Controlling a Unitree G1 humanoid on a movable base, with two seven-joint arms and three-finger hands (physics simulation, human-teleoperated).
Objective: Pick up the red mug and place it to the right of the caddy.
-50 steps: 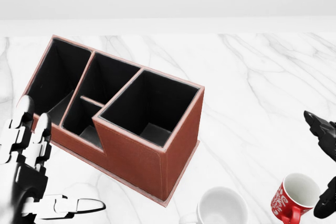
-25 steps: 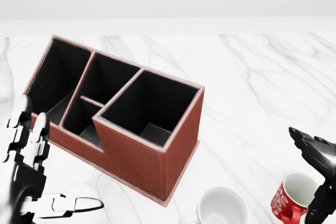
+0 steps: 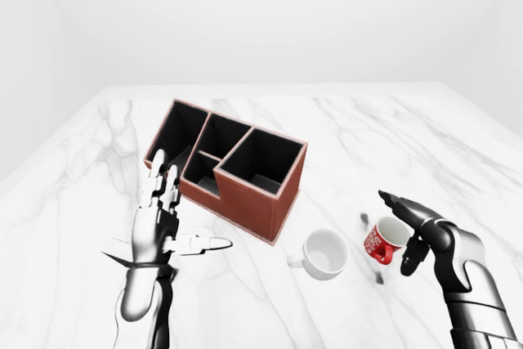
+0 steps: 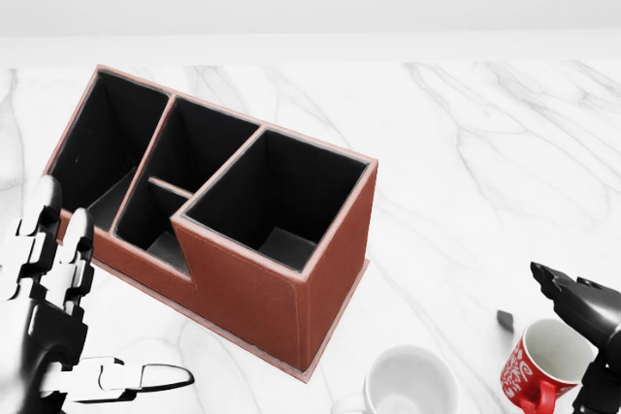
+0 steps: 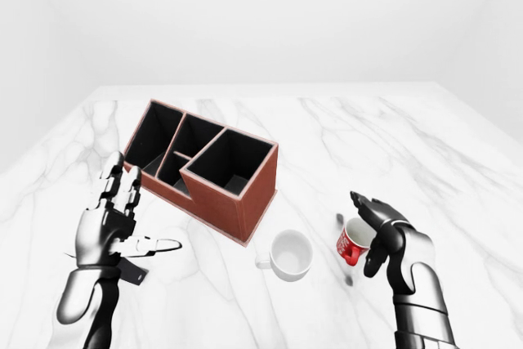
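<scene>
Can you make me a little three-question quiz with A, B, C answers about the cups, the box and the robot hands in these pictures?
1. Where does the white ceramic mug stand?
A. inside the caddy
B. between the caddy and the red mug
C. left of the caddy

2. How many mugs are on the white marble table?
A. one
B. two
C. three

3. How is the right robot hand?
A. open around the red mug
C. flat on the table
B. inside the caddy

Answers:
1 B: it sits between the brown leather caddy with black compartments and the red patterned mug.
2 B: one white, one red.
3 A: its fingers spread around the mug, not closed.
</scene>
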